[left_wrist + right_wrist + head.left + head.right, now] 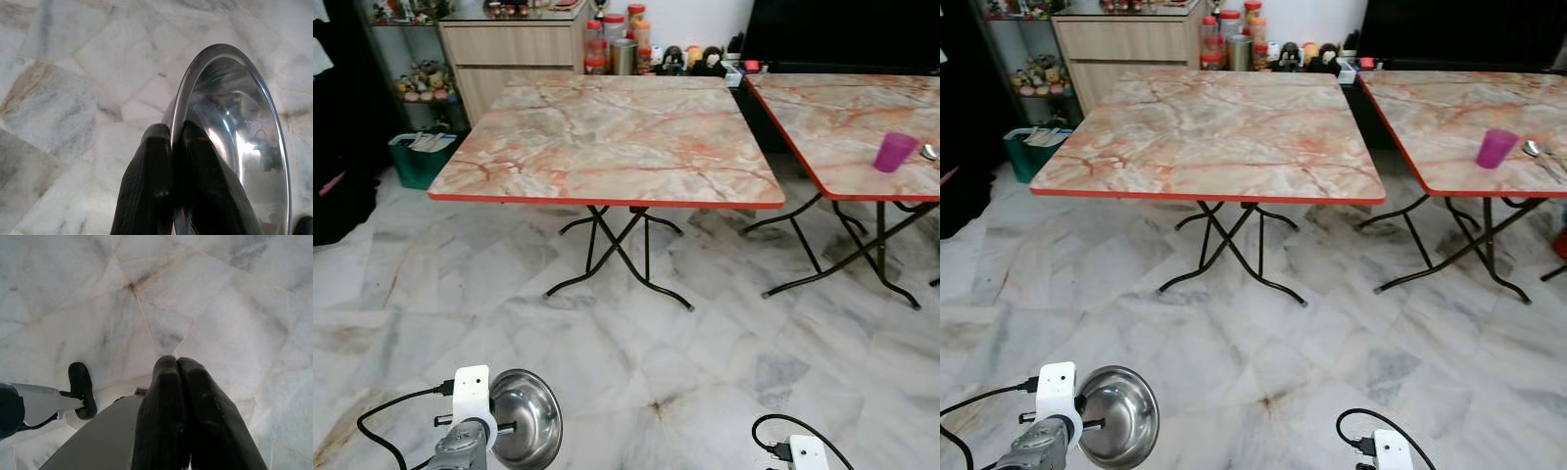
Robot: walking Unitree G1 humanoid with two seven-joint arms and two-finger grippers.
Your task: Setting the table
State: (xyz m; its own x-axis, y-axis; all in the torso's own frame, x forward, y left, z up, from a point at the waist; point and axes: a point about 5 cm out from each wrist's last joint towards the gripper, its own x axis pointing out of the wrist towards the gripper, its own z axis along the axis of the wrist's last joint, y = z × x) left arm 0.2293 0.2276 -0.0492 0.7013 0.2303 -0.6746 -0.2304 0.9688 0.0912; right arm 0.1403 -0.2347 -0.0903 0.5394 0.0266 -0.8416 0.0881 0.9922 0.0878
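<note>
Steel bowl [524, 418] rim pinched by L gripper [172, 147], marble-look table [607, 137]

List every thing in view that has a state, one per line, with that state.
steel bowl: held on edge, rim pinched, above the floor
left gripper: shut on the bowl's rim
right gripper: shut, holding nothing
near table: standing, top bare
far table: standing, carries the cup and a spoon
purple cup: upright on the far table, near its front edge
spoon: lying beside the cup
</note>
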